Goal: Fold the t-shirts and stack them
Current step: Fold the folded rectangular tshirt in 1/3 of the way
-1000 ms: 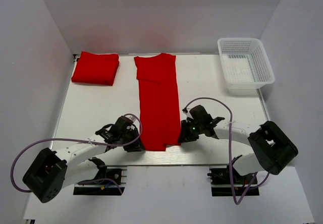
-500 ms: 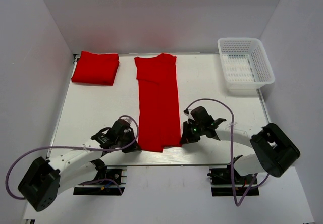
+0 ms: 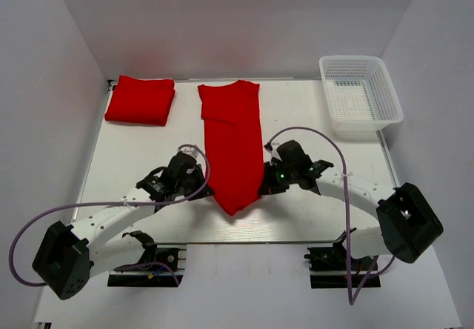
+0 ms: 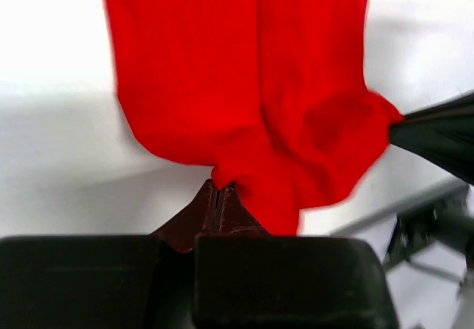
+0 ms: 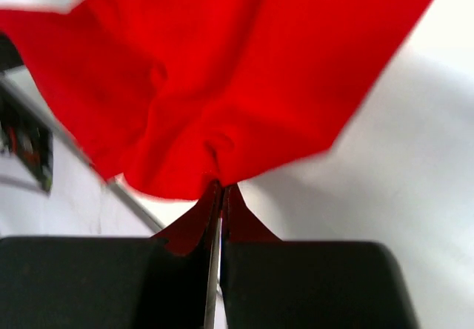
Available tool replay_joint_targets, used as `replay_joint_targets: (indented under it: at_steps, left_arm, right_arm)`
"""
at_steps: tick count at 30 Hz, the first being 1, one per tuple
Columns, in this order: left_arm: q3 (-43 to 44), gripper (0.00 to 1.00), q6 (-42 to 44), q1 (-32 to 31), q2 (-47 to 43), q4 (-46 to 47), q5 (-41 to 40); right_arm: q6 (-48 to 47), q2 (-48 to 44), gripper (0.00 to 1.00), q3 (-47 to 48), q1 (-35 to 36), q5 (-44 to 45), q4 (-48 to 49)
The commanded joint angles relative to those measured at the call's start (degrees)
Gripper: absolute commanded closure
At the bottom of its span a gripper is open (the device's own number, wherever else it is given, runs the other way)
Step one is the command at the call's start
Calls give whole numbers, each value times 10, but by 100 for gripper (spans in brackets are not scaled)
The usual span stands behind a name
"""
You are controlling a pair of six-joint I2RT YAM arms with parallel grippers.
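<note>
A long red t-shirt (image 3: pixel 232 140), folded into a narrow strip, lies down the middle of the table, its near end lifted and sagging to a point. My left gripper (image 3: pixel 209 186) is shut on the hem's left corner (image 4: pixel 222 175). My right gripper (image 3: pixel 261 183) is shut on the right corner (image 5: pixel 219 172). In the wrist views the red cloth (image 4: pixel 244 84) hangs in front of each pair of closed fingers. A second t-shirt (image 3: pixel 141 100), folded into a small rectangle, rests at the far left corner.
A white mesh basket (image 3: pixel 361 95) stands at the far right of the table. The table's near edge (image 3: pixel 244 240) runs just in front of the lifted hem. White walls close in the sides and back.
Both grippers have closed on the near corners of the long t-shirt. They have raised the hem and carried it away from the near edge, so it now droops between them.
</note>
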Motion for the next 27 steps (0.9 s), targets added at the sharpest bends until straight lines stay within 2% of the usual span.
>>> replay_joint_targets:
  at_steps: [1, 5, 12, 17, 27]
  left_arm:
    - [73, 100, 14, 10, 47, -8, -87]
    - [121, 100, 36, 22, 96, -3, -135]
    - [210, 100, 77, 58, 185, 47, -157]
    - [261, 100, 104, 92, 236, 74, -171]
    - [326, 100, 137, 132, 350, 142, -106]
  right_arm:
    - [-16, 33, 100, 71, -12, 43, -14]
    - [-22, 84, 100, 124, -34, 52, -12]
    - [-56, 170, 100, 243, -69, 61, -23]
    - [-83, 238, 100, 345, -91, 78, -67]
    - [-122, 308, 100, 453, -121, 69, -72]
